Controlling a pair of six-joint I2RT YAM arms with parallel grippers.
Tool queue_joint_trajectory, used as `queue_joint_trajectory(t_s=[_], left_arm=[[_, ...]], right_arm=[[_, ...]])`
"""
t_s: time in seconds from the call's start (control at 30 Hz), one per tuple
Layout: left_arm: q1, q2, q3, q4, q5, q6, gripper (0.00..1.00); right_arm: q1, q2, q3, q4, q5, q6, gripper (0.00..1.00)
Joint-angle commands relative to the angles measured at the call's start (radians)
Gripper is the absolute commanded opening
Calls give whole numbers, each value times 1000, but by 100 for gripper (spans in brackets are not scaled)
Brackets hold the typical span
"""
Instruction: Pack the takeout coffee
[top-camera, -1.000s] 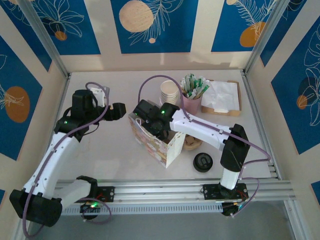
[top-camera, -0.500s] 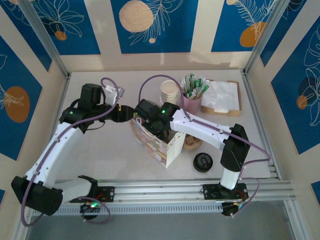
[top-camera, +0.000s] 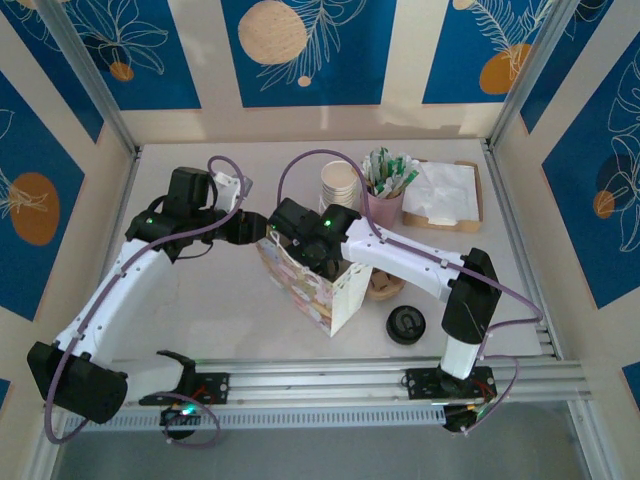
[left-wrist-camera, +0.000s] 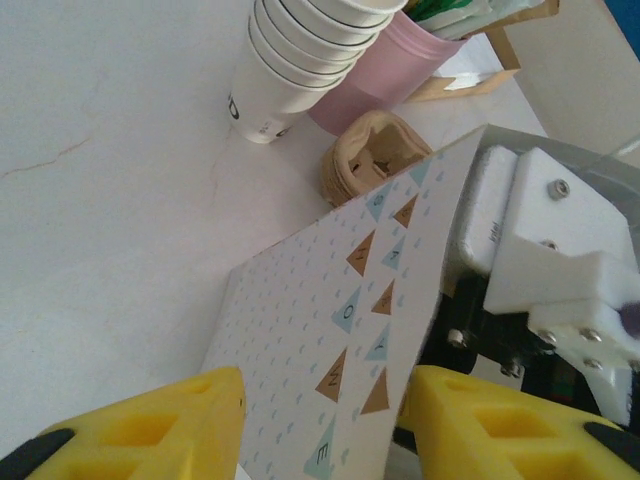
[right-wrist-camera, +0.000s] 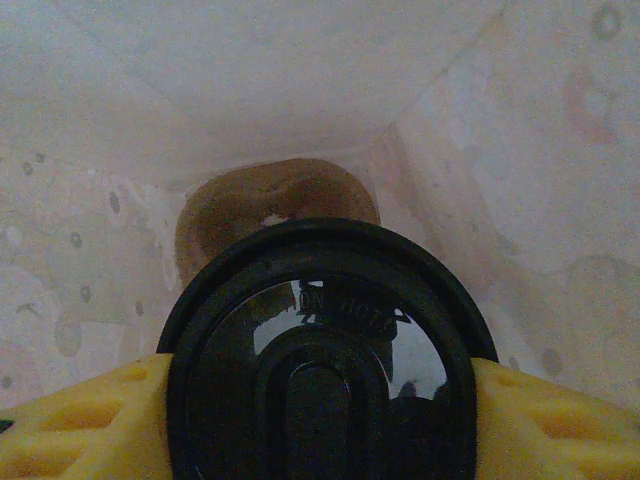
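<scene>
Takeout coffee cup with a round black plastic lid hangs inside the patterned white paper bag at the table's centre, clamped between the right gripper's yellow fingers. Another round black lid lies near right of the bag. The left gripper is open at the bag's left wall. Farther back stand stacked white paper cups.

Paper bag mouth blocked: right gripper with lidded cup sits inside. Left gripper crowds the bag's left wall. Far right packed: cup stack, pink sachet holder, napkin tray. Loose black lid near right. Table left of bag open.
</scene>
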Motion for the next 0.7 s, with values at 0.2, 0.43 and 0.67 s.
queue_joint_trajectory(t_s=[0.2,0.43,0.67], left_arm=[[-9,-12,7,4,-40,12,48],[-10,-26,-4,18,-47,6,49],[-10,-27,-10,27,-45,4,50]], right_arm=[[22,-60,45,-66,-13,-7,46],[21,-27,-1,-74,-29,15,46],[22,18,-55,-59,-63,31,46]])
